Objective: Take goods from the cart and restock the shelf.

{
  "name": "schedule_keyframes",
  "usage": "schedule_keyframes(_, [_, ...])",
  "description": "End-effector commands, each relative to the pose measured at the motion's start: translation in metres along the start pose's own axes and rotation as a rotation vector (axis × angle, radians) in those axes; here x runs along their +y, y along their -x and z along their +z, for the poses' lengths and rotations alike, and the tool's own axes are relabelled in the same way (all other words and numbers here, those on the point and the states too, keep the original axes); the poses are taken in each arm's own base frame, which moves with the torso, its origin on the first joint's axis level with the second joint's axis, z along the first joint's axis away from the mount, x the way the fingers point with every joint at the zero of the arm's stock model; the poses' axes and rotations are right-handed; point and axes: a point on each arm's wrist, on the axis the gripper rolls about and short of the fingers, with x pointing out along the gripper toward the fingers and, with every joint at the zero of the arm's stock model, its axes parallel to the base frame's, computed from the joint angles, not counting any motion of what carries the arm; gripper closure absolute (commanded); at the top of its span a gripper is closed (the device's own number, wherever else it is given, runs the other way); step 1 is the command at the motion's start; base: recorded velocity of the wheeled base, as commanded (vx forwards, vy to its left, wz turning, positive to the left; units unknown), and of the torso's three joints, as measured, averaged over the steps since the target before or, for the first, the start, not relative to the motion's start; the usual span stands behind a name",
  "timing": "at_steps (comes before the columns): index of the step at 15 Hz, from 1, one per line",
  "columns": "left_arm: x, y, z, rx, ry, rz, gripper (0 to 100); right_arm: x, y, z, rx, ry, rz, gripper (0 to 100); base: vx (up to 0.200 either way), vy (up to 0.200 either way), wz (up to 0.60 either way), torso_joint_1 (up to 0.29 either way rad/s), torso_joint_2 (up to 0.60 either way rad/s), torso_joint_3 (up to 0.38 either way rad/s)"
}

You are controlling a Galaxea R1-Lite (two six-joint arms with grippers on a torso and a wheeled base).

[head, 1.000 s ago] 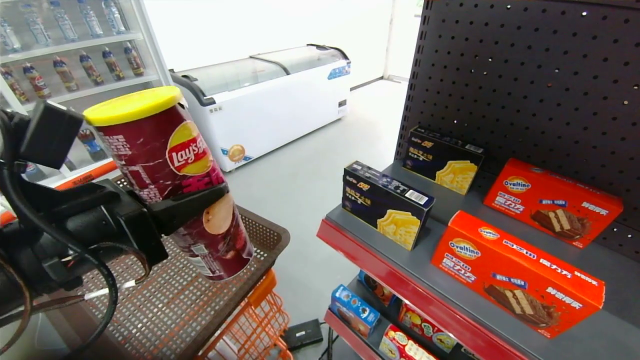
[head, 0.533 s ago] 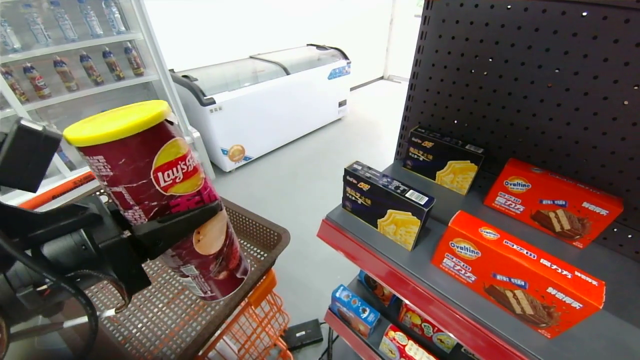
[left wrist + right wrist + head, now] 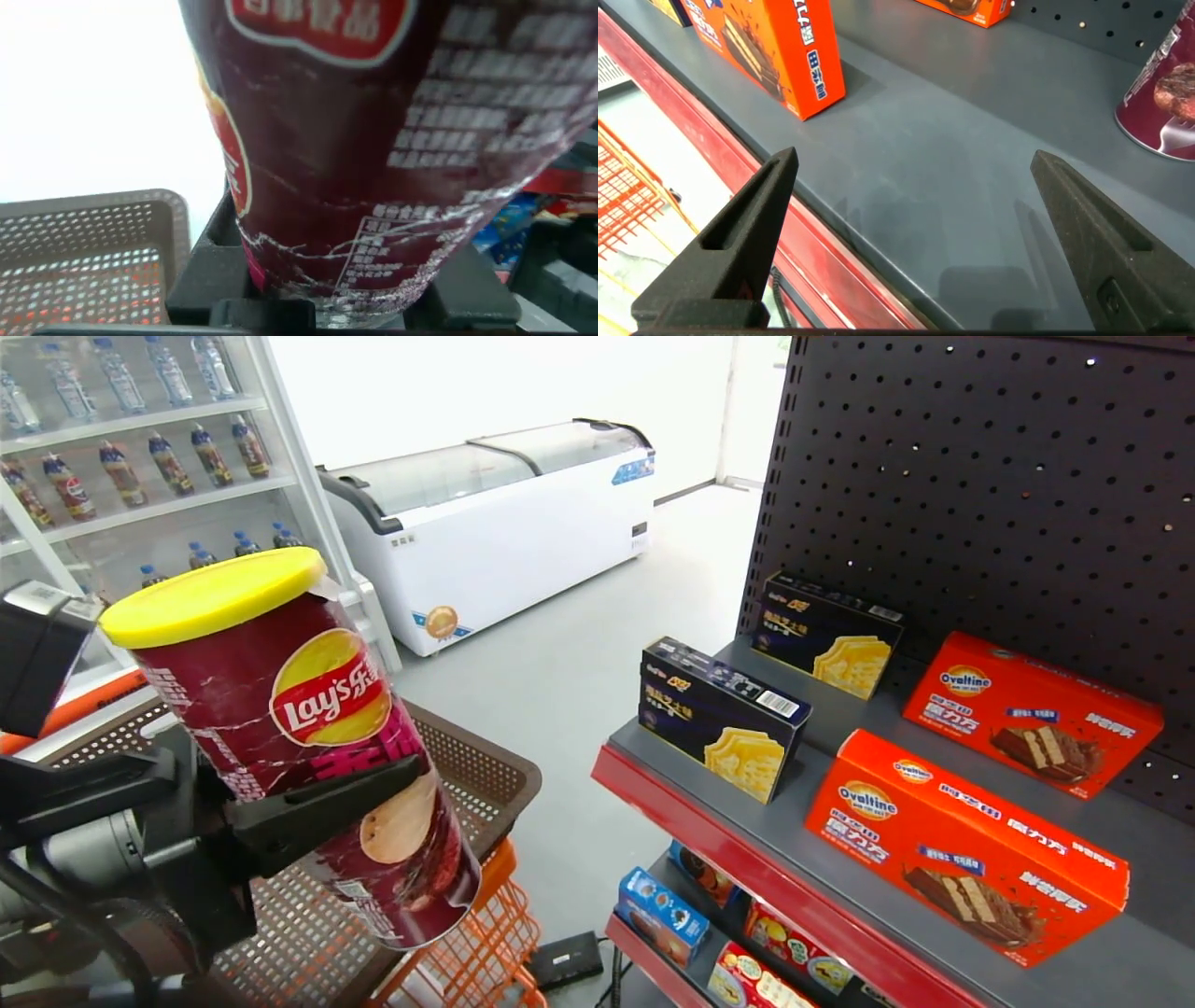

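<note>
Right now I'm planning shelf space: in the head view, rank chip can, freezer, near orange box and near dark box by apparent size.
1. chip can, but it is nearest the camera
2. freezer, far off
3. near orange box, close to the freezer's apparent size
4. near dark box

Chip can (image 3: 308, 709) in left gripper (image 3: 317, 784): dark maroon with white marble-like veining, yellow lid (image 3: 210, 595), red-and-yellow roundel on the side (tan potato-coloured oval lower down). The gripper itself is matte black. Beneath the gripper, the cart tray (image 3: 495, 775) is brown, perforated in a regular dot grid, with an orange wire basket (image 3: 495, 933) under it. Off to the gripper's right: shelf (image 3: 826, 733) grey with a red front lip, pegboard (image 3: 980, 476) black with rows of holes, orange-red boxes (image 3: 962, 845), navy boxes (image 3: 719, 714) with yellow biscuit print.
</note>
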Motion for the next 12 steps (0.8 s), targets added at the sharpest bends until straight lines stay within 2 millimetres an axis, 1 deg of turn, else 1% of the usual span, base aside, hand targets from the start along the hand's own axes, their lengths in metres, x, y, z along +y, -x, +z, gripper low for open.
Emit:
schedule_keyframes(1, [-0.005, 0.001, 0.001, -0.004, -0.004, -0.034, 100, 0.0, 0.0, 0.0, 0.0, 0.0, 0.0, 0, 0.0, 0.0, 0.0, 0.0, 0.0, 0.0])
schedule_keyframes(2, [-0.011, -0.001, -0.003, 0.01, 0.001, -0.078, 100, 0.0, 0.0, 0.0, 0.0, 0.0, 0.0, 0, 0.0, 0.0, 0.0, 0.0, 0.0, 0.0])
schedule_keyframes(4, [-0.015, -0.002, -0.007, 0.024, 0.004, -0.105, 100, 0.0, 0.0, 0.0, 0.0, 0.0, 0.0, 0, 0.0, 0.0, 0.0, 0.0, 0.0, 0.0])
schedule_keyframes(7, [-0.018, -0.003, -0.007, 0.026, 0.002, -0.128, 100, 0.0, 0.0, 0.0, 0.0, 0.0, 0.0, 0, 0.0, 0.0, 0.0, 0.0, 0.0, 0.0])
schedule_keyframes(12, [-0.029, -0.007, -0.008, 0.034, 0.001, -0.203, 100, 0.0, 0.0, 0.0, 0.0, 0.0, 0.0, 0, 0.0, 0.0, 0.0, 0.0, 0.0, 0.0])
